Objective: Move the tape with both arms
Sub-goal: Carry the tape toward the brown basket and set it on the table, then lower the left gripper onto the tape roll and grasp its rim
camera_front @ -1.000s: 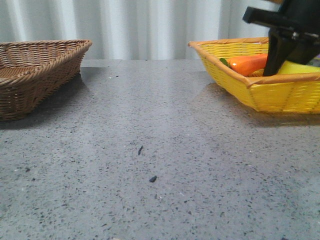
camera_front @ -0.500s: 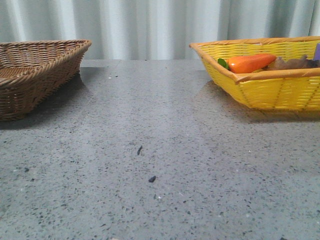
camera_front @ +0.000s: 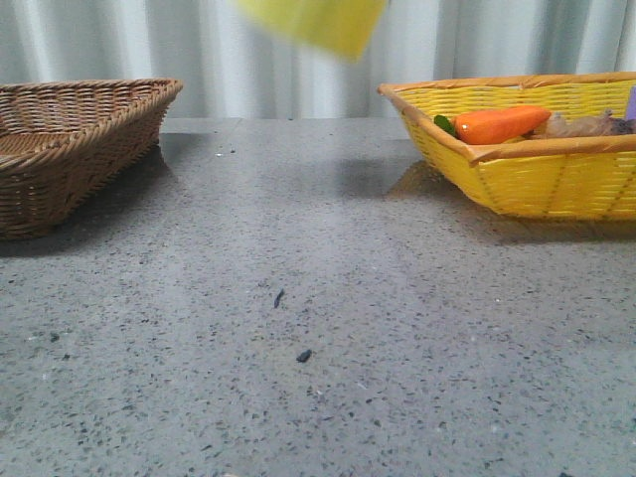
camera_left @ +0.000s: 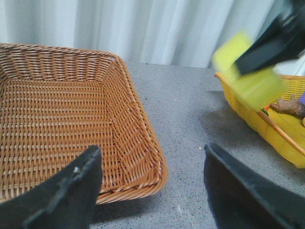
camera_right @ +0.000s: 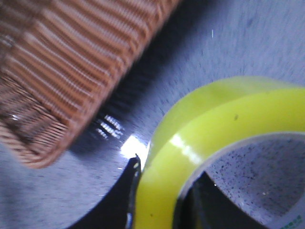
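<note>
The tape [camera_front: 313, 22], a yellow-green roll, hangs blurred at the top edge of the front view, high above the table's middle. In the right wrist view my right gripper [camera_right: 164, 195] is shut on the tape [camera_right: 209, 129], with one finger outside the ring and one inside it. In the left wrist view the tape [camera_left: 248, 71] is held aloft by the black right gripper [camera_left: 279, 43] near the yellow basket. My left gripper [camera_left: 152, 152] is open and empty, low by the brown basket's near corner. Neither gripper shows in the front view.
A brown wicker basket [camera_front: 89, 139] stands at the left and looks empty [camera_left: 57, 109]. A yellow basket [camera_front: 537, 179] at the right holds an orange toy carrot [camera_front: 502, 124] and other items. The table [camera_front: 318, 328] is grey speckled stone.
My right gripper has lifted the tape out of the yellow basket, left the front view, and carried the tape leftward to the top middle. The baskets have not moved.
</note>
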